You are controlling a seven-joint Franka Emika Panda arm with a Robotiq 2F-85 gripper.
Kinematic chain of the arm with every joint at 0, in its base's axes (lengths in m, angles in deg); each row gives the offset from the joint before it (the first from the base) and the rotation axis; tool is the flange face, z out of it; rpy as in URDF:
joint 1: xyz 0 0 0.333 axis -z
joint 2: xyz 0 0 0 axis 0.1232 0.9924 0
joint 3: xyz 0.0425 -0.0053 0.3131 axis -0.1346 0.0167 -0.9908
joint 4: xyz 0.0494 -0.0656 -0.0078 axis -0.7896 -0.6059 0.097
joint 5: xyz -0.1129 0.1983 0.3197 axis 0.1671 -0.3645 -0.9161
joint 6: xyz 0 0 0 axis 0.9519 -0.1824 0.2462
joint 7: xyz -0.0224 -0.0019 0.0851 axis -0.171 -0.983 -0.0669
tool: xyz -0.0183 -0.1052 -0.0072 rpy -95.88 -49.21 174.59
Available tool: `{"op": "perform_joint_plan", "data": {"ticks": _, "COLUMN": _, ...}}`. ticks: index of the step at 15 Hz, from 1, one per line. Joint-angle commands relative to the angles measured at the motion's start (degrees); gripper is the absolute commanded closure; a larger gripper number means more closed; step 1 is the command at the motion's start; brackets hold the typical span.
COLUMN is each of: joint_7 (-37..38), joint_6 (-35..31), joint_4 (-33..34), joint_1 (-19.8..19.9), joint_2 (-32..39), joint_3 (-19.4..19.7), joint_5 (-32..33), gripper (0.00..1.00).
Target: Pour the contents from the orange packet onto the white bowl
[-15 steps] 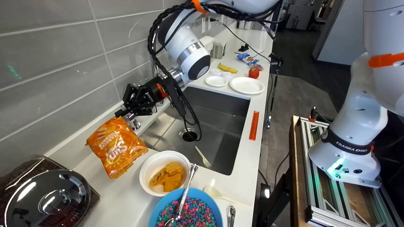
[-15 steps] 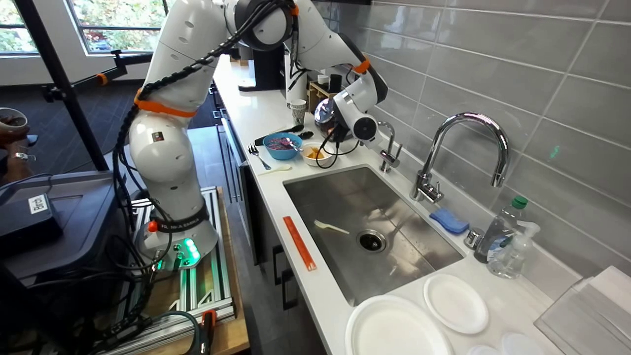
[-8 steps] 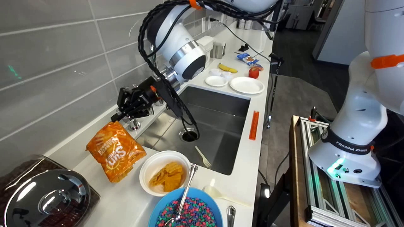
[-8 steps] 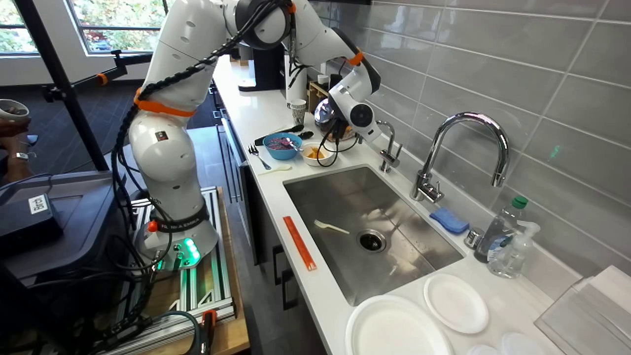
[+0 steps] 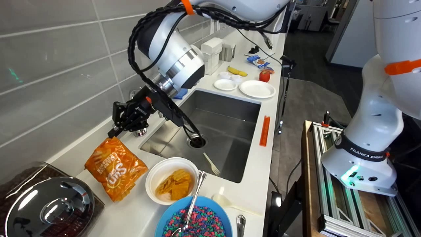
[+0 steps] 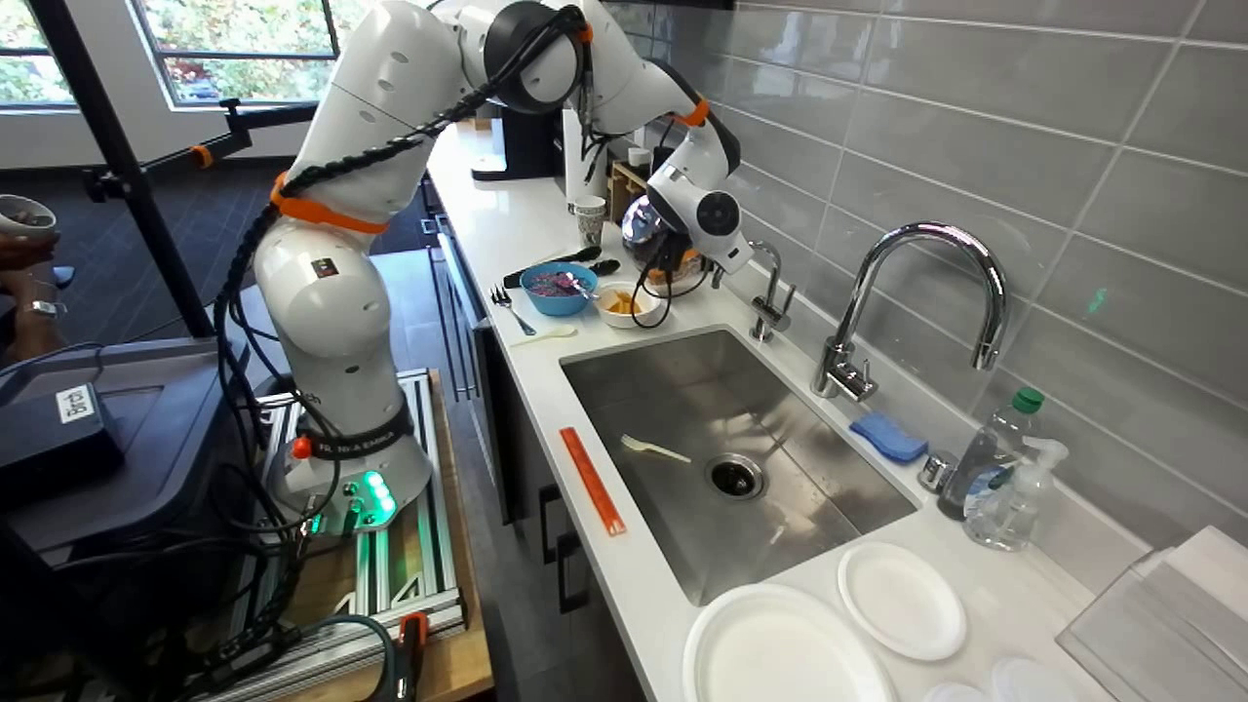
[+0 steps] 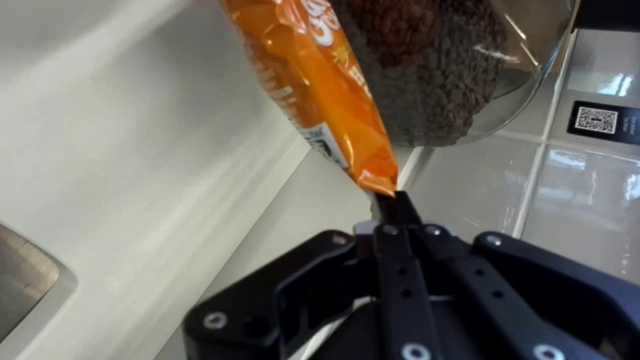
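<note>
The orange packet (image 5: 115, 169) hangs tilted from my gripper (image 5: 113, 133) in an exterior view, left of the white bowl. Its lower edge looks ragged and yellowish; whether it touches the counter I cannot tell. The white bowl (image 5: 161, 174) stands on the counter with several orange chips in it; it also shows in an exterior view (image 6: 620, 322). In the wrist view the packet (image 7: 320, 90) is pinched by a corner between the closed fingertips (image 7: 395, 200). The gripper is hidden behind the arm in an exterior view.
A blue bowl (image 5: 159, 222) with colourful bits and a metal spoon (image 5: 194, 197) touches or nearly touches the white bowl. A glass jar with a shiny lid (image 5: 49, 207) stands left of the packet. The sink (image 5: 220, 131) holds a pale fork (image 5: 212, 164). Faucets (image 6: 916, 234) rise behind it.
My gripper has moved left and down in an exterior view, carrying the packet lower and nearer the jar. The chips in the white bowl look unchanged.
</note>
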Motion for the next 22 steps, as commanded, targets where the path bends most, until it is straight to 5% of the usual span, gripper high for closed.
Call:
{"op": "perform_joint_plan", "data": {"ticks": 1, "joint_7": 3.77, "joint_6": -2.22, "joint_4": 2.83, "joint_1": -0.3, "joint_2": 2.47, "joint_3": -0.41, "joint_5": 3.95, "gripper": 1.0}}
{"op": "perform_joint_plan", "data": {"ticks": 3, "joint_7": 4.48, "joint_6": -2.35, "joint_4": 3.29, "joint_1": -0.2, "joint_2": 2.81, "joint_3": -0.51, "joint_5": 5.2, "gripper": 0.95}}
{"op": "perform_joint_plan", "data": {"ticks": 4, "joint_7": 4.91, "joint_6": -2.5, "joint_4": 3.56, "joint_1": -0.18, "joint_2": 3.0, "joint_3": -0.53, "joint_5": 5.79, "gripper": 0.73}}
{"op": "perform_joint_plan", "data": {"ticks": 7, "joint_7": 6.04, "joint_6": -2.67, "joint_4": 3.83, "joint_1": -0.07, "joint_2": 2.99, "joint_3": -0.79, "joint_5": 7.41, "gripper": 0.64}}
{"op": "perform_joint_plan", "data": {"ticks": 15, "joint_7": 7.91, "joint_6": -8.44, "joint_4": 1.51, "joint_1": -1.54, "joint_2": 0.35, "joint_3": -1.56, "joint_5": 7.35, "gripper": 0.04}}
{"op": "perform_joint_plan", "data": {"ticks": 22, "joint_7": 10.58, "joint_6": -13.14, "joint_4": -2.56, "joint_1": -3.64, "joint_2": -3.7, "joint_3": -1.34, "joint_5": 9.78, "gripper": 0.0}}
